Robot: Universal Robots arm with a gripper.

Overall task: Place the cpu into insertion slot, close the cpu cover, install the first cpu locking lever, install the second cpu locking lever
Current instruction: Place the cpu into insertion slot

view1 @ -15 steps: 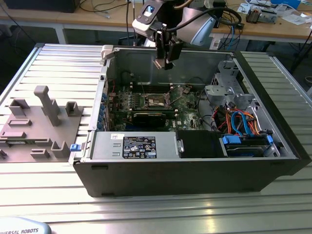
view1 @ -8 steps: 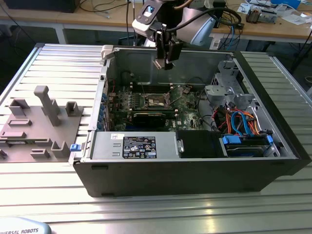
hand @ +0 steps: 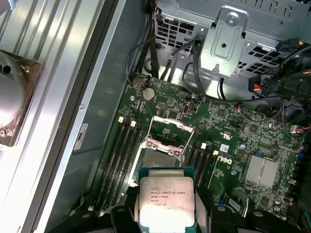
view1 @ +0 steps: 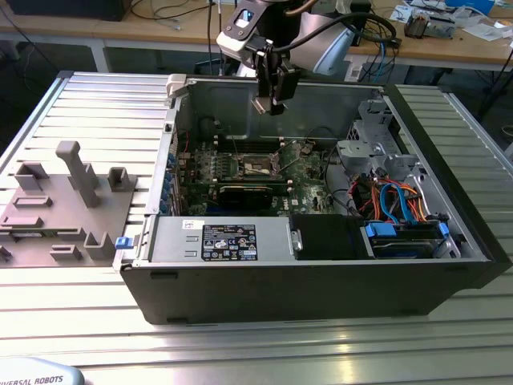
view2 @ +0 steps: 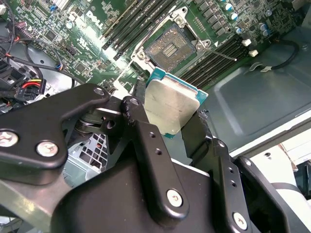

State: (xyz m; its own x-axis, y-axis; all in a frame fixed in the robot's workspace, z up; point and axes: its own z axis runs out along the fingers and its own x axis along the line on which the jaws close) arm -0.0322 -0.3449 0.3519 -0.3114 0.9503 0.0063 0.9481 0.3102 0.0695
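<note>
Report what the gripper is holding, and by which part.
The gripper holds the cpu, clamped by two opposite edges between its fingers, not yet in the insertion slot.

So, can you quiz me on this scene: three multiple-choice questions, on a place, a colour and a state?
1. Where is the small flat square chip with the silver-grey metal top?
A) on the case floor
B) held in the black gripper
C) on the table outside the case
2. What colour is the large circuit board?
A) green
B) red
C) white
3. The square socket with a dark centre and shiny metal rim is:
A) filled
B) empty
C) hidden under a fan
Answers: 1 B, the gripper clamps its edges in both wrist views; 2 A, green shows all around the socket; 3 B, its bare contacts show.
</note>
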